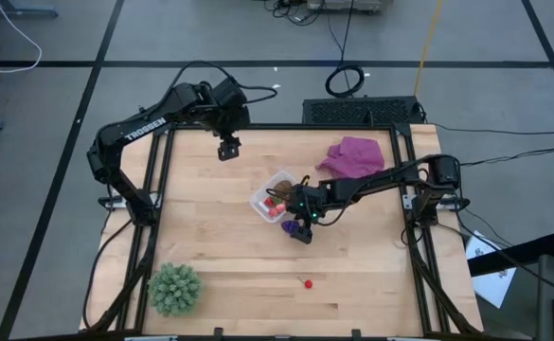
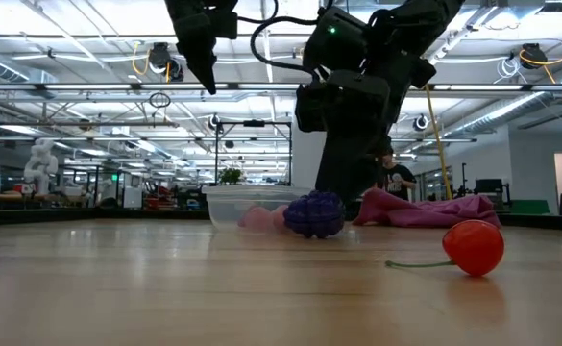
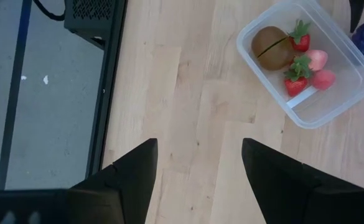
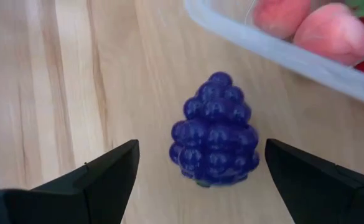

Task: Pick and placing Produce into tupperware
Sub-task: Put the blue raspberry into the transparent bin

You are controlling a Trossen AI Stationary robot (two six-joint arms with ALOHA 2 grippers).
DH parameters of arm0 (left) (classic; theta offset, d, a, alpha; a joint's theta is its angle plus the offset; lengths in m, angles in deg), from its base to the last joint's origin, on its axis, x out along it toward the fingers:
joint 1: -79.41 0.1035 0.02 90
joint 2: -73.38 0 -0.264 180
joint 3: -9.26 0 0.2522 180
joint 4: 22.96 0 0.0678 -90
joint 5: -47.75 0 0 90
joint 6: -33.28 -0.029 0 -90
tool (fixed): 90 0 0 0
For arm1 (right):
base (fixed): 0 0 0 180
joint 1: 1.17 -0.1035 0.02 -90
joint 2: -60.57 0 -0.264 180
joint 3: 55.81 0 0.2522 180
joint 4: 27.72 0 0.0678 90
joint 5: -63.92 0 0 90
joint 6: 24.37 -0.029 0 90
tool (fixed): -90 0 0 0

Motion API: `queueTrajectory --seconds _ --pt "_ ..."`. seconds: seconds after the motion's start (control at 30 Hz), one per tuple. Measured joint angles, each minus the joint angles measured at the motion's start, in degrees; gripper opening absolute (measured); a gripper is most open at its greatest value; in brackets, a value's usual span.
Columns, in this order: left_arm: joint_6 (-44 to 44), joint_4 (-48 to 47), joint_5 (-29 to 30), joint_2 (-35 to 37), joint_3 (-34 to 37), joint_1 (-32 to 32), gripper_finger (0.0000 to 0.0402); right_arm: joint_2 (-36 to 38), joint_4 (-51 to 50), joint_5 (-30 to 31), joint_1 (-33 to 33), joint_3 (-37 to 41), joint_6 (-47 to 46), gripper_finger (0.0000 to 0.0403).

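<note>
The clear tupperware (image 1: 270, 200) sits mid-table and holds a brown oval (image 3: 271, 48), red strawberries (image 3: 298, 37) and pink pieces (image 3: 323, 79). A purple-blue grape bunch (image 4: 215, 132) lies on the wood just outside the tub's near wall. My right gripper (image 4: 200, 168) hangs open over it, one finger on each side, touching nothing. A red cherry (image 1: 306, 281) with a thin stem lies nearer the table's near edge. My left gripper (image 1: 228, 149) hovers open above the far left part of the table.
A magenta-purple cloth (image 1: 354, 155) lies crumpled at the far right of the table. A green spiky ball plant (image 1: 174, 288) stands at the near left corner. A black frame (image 1: 160, 180) runs along the table's sides. Bare wood (image 1: 220, 242) spreads left of the tub.
</note>
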Motion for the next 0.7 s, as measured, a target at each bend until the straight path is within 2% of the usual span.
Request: queueTrajectory --seconds 0.7 --pt "-0.28 0.04 0.07 0.00 0.00 0.03 0.0239 -1.79 2.45 0.24 -0.09 -0.31 -2.92 0.0338"
